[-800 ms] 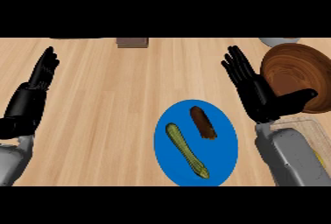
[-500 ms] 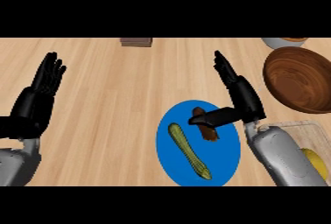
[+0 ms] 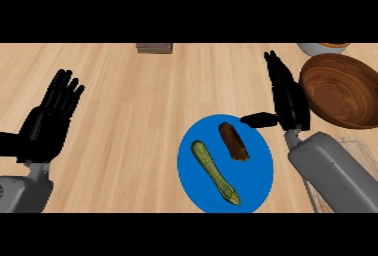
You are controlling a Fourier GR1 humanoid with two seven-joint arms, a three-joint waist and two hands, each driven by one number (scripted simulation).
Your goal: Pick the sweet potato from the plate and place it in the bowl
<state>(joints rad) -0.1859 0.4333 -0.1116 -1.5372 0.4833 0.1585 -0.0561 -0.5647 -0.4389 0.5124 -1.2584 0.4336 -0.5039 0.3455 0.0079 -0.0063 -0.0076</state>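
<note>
No readable text, labels, brands, numbers or signs anywhere on the counter (image 3: 148, 100) or the things on it.

At twelve o'clock a brown block (image 3: 154, 48) is cut by the top edge. At one o'clock a grey dish (image 3: 325, 48) is likewise cropped. The wooden bowl (image 3: 341, 90) runs off at three o'clock; a clear container (image 3: 360, 150) beneath it barely shows.

I'm looking down on a kitchen: a pale wood-grain bench (image 3: 148, 100) carries a blue plate (image 3: 255, 192) with vegetables (two of them) and a brown wooden bowl (image 3: 341, 90) beside it.
</note>
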